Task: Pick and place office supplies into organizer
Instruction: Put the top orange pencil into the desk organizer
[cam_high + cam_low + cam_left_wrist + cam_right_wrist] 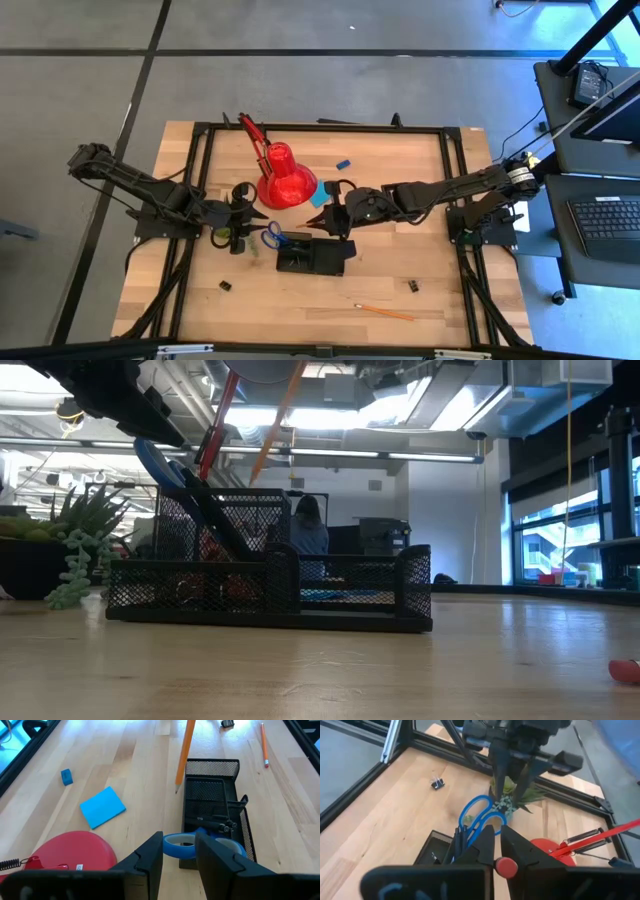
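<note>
The black mesh organizer (315, 258) stands near the table's middle. Blue-handled scissors (475, 812) stick blades-down in its tall compartment (225, 520), with the handles leaning out toward the table's left. My left gripper (179, 840) is part open just short of those handles. My right gripper (497, 832) is above the organizer, shut on an orange pencil (184, 750) that slants tip-down over it. A light-blue note pad (102, 807) and a small blue eraser (66, 776) lie on the table beyond the organizer. My left gripper has nothing between its two fingers, coming from the table's left and slanting down. The scissors lean with their blades inside the organizer's tall compartment. My right gripper pinches the pencil just below its red eraser end (506, 866), coming from the table's right and slanting down. The pencil hangs slanted, its tip (176, 787) down and clear of the organizer.
A red desk lamp (280, 175) stands just beyond the organizer, and a small green plant (520, 795) sits by the left gripper. Another orange pencil (385, 312) and two black binder clips (225, 286) (412, 286) lie on the near part of the table.
</note>
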`<state>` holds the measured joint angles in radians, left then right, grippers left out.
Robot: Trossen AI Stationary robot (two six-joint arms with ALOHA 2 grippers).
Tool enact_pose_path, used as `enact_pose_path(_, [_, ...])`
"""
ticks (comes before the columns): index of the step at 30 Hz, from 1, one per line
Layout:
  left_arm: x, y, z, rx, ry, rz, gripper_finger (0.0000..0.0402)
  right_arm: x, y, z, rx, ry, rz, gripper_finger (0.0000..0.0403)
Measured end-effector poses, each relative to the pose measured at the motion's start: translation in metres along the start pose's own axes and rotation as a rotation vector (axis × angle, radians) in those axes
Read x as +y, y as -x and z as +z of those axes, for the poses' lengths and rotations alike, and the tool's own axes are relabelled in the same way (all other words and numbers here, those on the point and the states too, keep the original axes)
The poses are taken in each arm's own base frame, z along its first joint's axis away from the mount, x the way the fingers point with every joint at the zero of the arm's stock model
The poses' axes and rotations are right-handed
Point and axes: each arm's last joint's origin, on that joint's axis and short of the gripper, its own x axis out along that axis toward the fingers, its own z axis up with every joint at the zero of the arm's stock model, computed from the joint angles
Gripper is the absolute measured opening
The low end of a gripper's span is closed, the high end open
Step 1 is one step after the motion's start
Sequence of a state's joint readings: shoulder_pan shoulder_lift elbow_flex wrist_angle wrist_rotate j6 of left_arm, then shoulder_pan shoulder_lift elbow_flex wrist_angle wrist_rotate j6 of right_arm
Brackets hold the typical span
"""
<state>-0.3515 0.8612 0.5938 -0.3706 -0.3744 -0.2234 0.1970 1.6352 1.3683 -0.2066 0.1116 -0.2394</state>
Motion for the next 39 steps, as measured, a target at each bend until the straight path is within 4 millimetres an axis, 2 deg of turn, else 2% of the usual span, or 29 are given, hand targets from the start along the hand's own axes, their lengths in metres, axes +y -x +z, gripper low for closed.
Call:
enact_pose_path(6, [0.000,0.000,0.000,0.000,0.000,0.000,0.0106,0.008,0.003,0.006,-0.013,-0.016,0.028,0.0022])
enact_pose_path(14, [0.000,0.000,0.000,0.001,0.000,0.000,0.0106,0.012,-0.003,-0.006,0.031,-0.072,0.071,0.0022])
enact_pose_path(27, [0.000,0.000,0.000,0.001,0.000,-0.001,0.0106,0.021,-0.042,-0.031,0.111,-0.086,0.126,0.0022])
enact_pose_path(39, [0.000,0.000,0.000,0.000,0.002,-0.001,0.0106,0.016,-0.056,-0.043,0.147,-0.112,0.169,0.0022])
